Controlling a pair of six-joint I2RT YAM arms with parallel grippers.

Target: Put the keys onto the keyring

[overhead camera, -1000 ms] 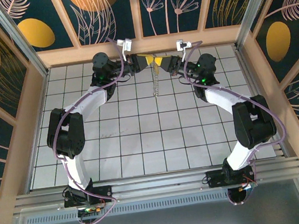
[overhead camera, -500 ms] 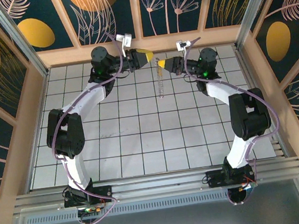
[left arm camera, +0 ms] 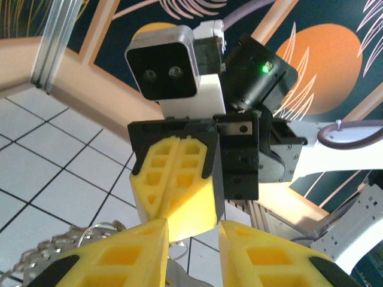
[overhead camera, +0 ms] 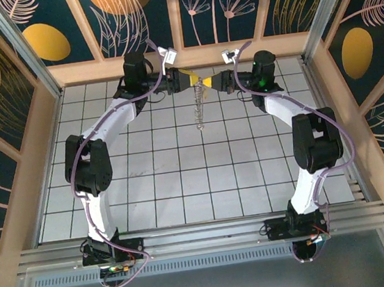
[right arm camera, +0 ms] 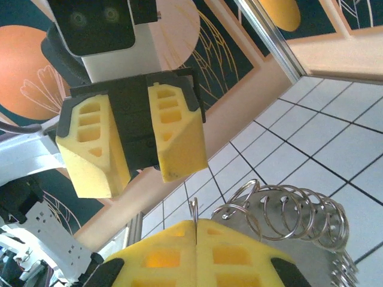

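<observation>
Up near the far edge of the counter (overhead camera: 182, 179), right hand (overhead camera: 209, 82) shut tight on the silver keyring (overhead camera: 199, 107), keyring hanging long, left hand (overhead camera: 193, 81) just beside it, fingers (right arm camera: 176, 134) a little apart.

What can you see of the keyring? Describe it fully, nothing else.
The thin silvery wire keyring looks like metal: a stretched coil of overlapping round loops. Its upper end is pinched in the shut right gripper, with a bit of wire poking up past the grip. Seen from above, it hangs long and narrow from that gripper over the white tiled floor. The open left gripper faces it, apparently without touching.
</observation>
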